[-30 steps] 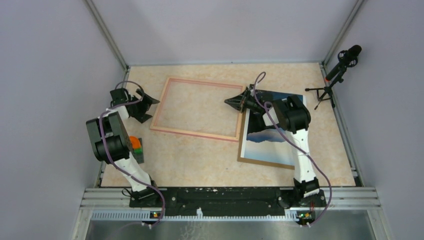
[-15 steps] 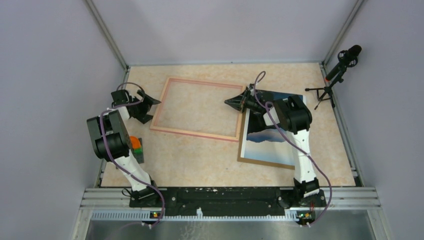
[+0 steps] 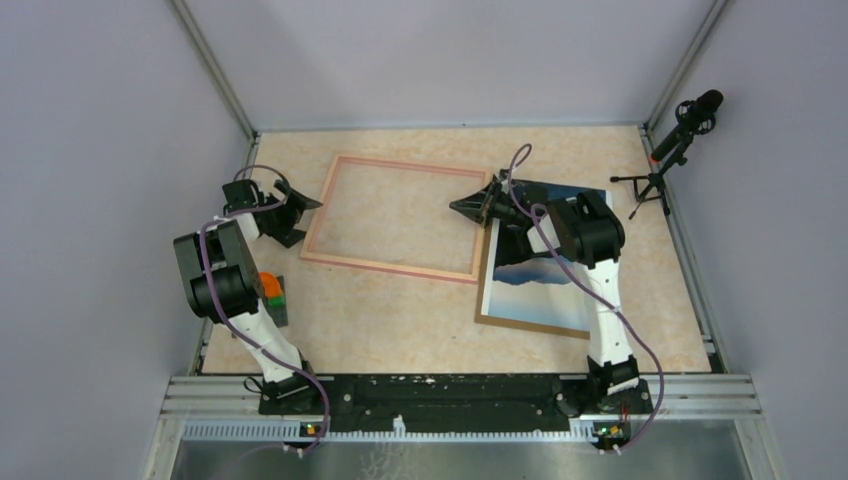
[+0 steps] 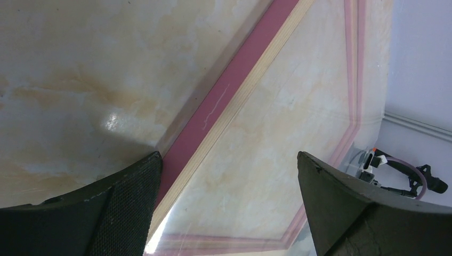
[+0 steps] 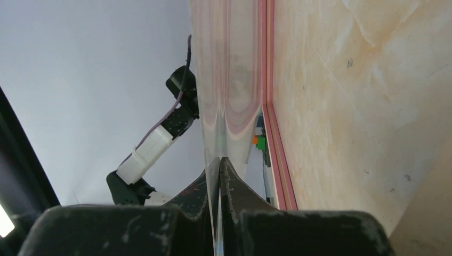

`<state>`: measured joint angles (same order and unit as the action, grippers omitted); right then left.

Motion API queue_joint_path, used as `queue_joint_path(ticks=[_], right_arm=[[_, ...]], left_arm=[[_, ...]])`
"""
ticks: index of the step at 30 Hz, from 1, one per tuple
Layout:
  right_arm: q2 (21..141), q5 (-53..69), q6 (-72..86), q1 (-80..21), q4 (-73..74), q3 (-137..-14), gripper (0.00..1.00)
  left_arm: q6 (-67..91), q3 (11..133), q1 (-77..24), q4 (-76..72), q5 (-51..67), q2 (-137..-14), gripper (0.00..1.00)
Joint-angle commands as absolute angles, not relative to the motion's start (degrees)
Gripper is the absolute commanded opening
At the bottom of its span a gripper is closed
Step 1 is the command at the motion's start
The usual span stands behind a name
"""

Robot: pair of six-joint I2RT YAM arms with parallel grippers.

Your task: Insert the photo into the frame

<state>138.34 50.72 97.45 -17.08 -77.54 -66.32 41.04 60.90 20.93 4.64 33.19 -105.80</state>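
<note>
The pinkish frame [image 3: 390, 267] lies flat at mid-table. To its right the photo [image 3: 545, 262], blue sky and dark mountain face up, rests on a brown backing board [image 3: 525, 325]. My right gripper [image 3: 462, 205] hangs over the frame's right rail, shut on the edge of a thin clear sheet [image 5: 229, 80], pinched at the fingertips [image 5: 220, 162]. The sheet mirrors the frame's rail [image 5: 273, 133]. My left gripper [image 3: 298, 208] stands open at the frame's left rail [image 4: 213, 106], its fingers [image 4: 125, 213] straddling the rail and the glossy sheet [image 4: 256, 176], gripping nothing.
A microphone on a small tripod [image 3: 680, 130] stands at the back right corner. An orange and green object [image 3: 271, 290] sits by the left arm near the left wall. Grey walls close off three sides.
The left gripper has crept slightly toward the frame's left rail. The right gripper and the sheet have stayed put.
</note>
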Motion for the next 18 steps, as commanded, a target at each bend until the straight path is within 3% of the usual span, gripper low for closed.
queue_joint_path(ticks=[1, 18], right_arm=[[134.30, 51.11, 96.08, -16.80, -80.27, -65.98, 0.00], [134.31, 52.35, 91.34, -16.09, -74.81, -67.55, 0.00]], left_arm=[[41.26, 60.21, 21.28, 2.64, 33.82, -104.84, 0.99], [41.15, 59.94, 21.38, 2.47, 33.84, -104.22, 0.99]])
